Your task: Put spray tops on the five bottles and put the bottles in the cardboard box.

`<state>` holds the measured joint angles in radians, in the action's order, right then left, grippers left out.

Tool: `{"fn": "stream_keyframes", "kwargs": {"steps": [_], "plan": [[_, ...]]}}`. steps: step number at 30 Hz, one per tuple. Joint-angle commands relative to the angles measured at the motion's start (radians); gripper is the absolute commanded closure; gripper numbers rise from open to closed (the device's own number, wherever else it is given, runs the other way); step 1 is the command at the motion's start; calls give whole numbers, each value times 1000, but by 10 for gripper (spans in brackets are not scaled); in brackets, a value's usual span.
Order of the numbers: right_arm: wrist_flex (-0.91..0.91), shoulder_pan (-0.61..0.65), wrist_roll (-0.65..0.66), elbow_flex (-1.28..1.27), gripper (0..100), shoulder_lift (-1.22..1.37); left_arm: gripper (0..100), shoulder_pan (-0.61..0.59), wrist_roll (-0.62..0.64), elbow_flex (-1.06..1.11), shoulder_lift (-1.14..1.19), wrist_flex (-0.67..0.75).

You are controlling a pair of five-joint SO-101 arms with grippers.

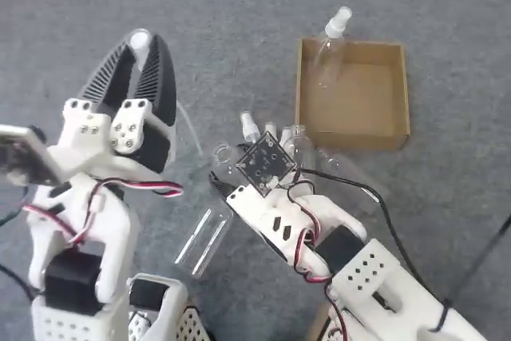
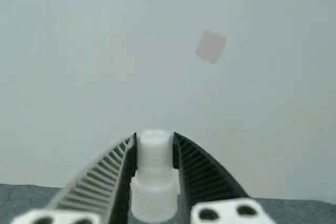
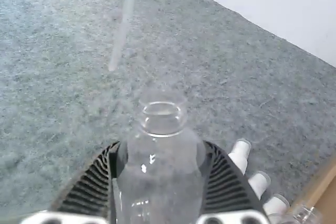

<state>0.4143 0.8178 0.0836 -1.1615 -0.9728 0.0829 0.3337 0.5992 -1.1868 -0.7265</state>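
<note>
Right wrist view: your right hand [image 3: 163, 148] clamps an open bottle [image 3: 160, 119], loose spray tops [image 3: 240, 153] beside it; your left hand [image 2: 154, 139] grips a spray top [image 2: 154, 182] (held high). A capped bottle [image 1: 329, 57] lies in the cardboard box [image 1: 351, 140].

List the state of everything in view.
left gripper: fingers shut on spray top, raised.
right gripper: fingers shut on open bottle, no top.
cardboard box: open, topped bottle leaning inside.
two bottles: lying on table, no tops.
three spray tops: lying loose beside right gripper.
</note>
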Motion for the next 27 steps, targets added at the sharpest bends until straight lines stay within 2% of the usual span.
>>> {"fn": "stream_keyframes", "kwargs": {"steps": [1,12,15,27], "plan": [[-21,7,-11,6,994,-42,988,14,12,31,0,71],[-21,7,-11,5,994,-41,988,66,15,127,0,169],[-21,7,-11,5,994,-41,988,66,51,145,0,172],[-24,7,-11,-20,994,-48,988,68,52,125,0,170]]}}
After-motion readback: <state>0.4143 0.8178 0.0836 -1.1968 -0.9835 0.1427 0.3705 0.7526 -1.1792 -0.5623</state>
